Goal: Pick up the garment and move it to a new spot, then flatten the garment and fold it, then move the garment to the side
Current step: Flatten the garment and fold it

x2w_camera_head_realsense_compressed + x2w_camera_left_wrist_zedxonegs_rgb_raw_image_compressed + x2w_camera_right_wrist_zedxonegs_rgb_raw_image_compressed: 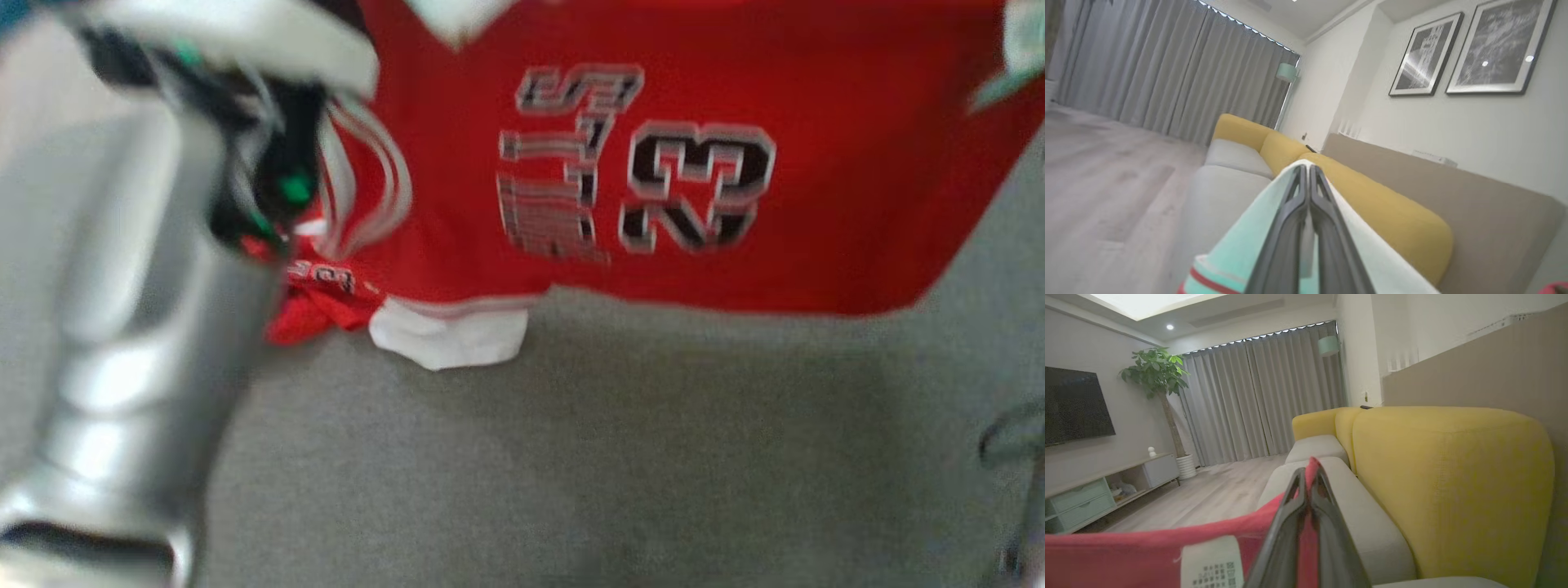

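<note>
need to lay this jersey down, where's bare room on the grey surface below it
Bare: the grey surface below the hem of the jersey, from the left forearm across to the right; also the grey seat cushions beside the yellow backrest. Crowded: up top where the jersey hangs, and left, by the forearm.

Garment [816, 163] over sofa seat [571, 457]

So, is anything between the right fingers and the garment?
Nothing: in the right wrist view the fingers pinch the garment directly, red cloth beside its white label.
</note>
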